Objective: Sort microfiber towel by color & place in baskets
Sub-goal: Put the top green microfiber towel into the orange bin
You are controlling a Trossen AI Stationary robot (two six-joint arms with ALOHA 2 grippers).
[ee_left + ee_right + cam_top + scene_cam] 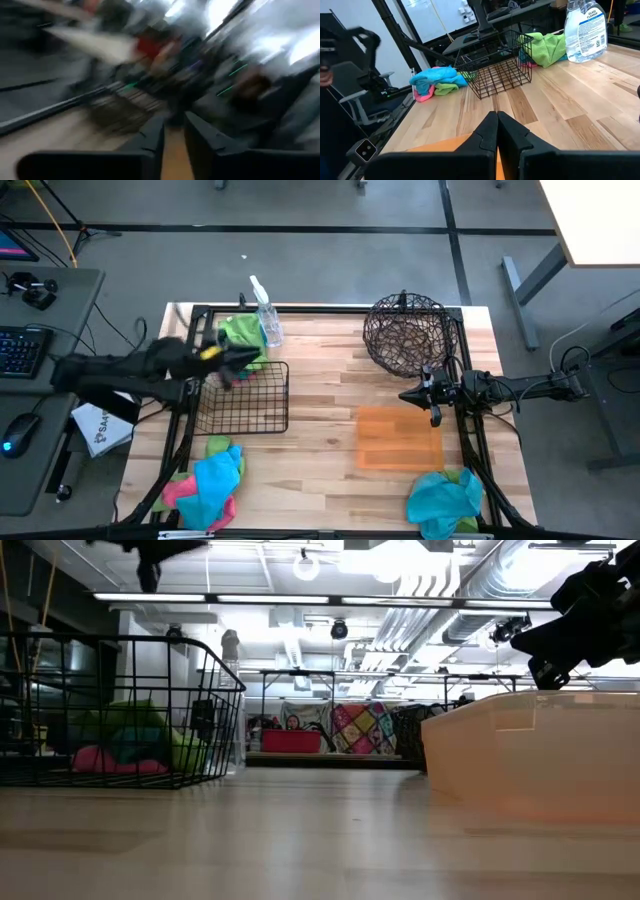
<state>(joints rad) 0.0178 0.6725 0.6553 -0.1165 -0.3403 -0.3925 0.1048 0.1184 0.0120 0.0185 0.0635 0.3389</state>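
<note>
Nearest me, heaps of blue, pink and green microfiber towels (208,480) lie unsorted at the wooden desk's (320,395) front corners; the flat orange rectangular tray (398,437) is bare. The right gripper (433,402) hovers over it, fingers together. Farther back, the left gripper (232,363), fingers nearly closed on nothing, blurs over the square black wire-grid basket (243,397); the round dark brown woven-wire bowl basket (405,333) looks empty, so most sorting remains.

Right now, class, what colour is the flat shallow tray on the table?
Orange; the tray shows best in the high view, beside the right hand.

Black wire basket (243,398); dark brown woven bowl (404,332); orange tray (399,438); blue, pink, green towels (208,482).
</note>
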